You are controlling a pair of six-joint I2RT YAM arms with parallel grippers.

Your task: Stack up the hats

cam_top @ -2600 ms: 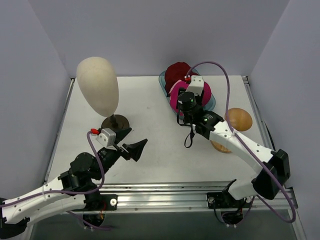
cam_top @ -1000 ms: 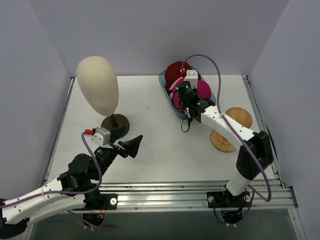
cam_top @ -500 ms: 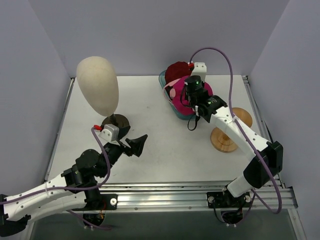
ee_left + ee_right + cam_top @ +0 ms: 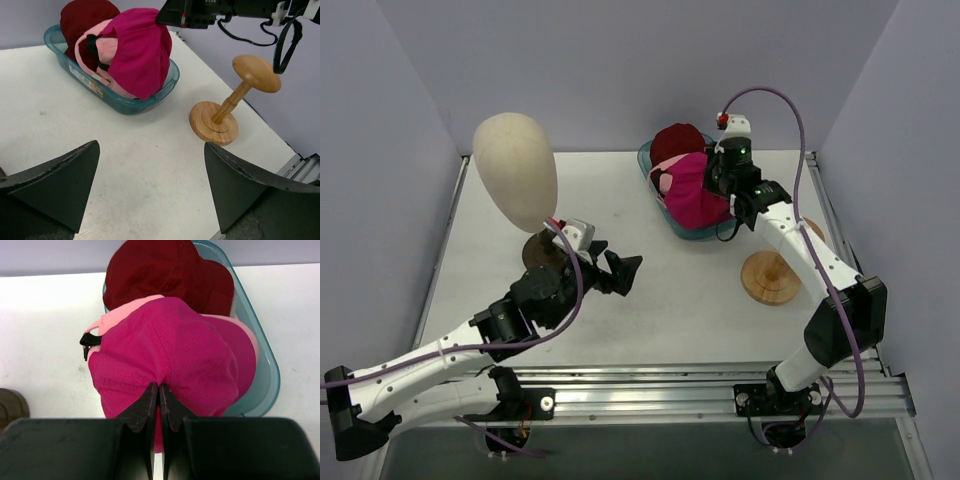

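The magenta peaked cap [image 4: 170, 355] hangs over the clear teal tray [image 4: 265, 375], pinched at its crown by my right gripper [image 4: 159, 387], which is shut on the fabric. The cap's trim and lining are pale pink, and a dark red hat [image 4: 165, 275] sits at the tray's far end. From above, the magenta cap [image 4: 695, 200] and the dark red hat [image 4: 675, 142] fill the tray, with the right gripper [image 4: 712, 190] at the cap's right side. My left gripper [image 4: 620, 272] hovers wide open and holds nothing over the table's middle, well short of the tray [image 4: 125, 102].
A cream egg-shaped head form [image 4: 516, 170] stands on a dark round base [image 4: 535, 250] at the left, just behind the left arm. A wooden mushroom-shaped stand [image 4: 770, 275] stands right of the tray, under the right arm.
The right gripper has swung right and back, dragging the magenta cap's crown with it. The left arm has reached forward and right toward the table's middle, still open.
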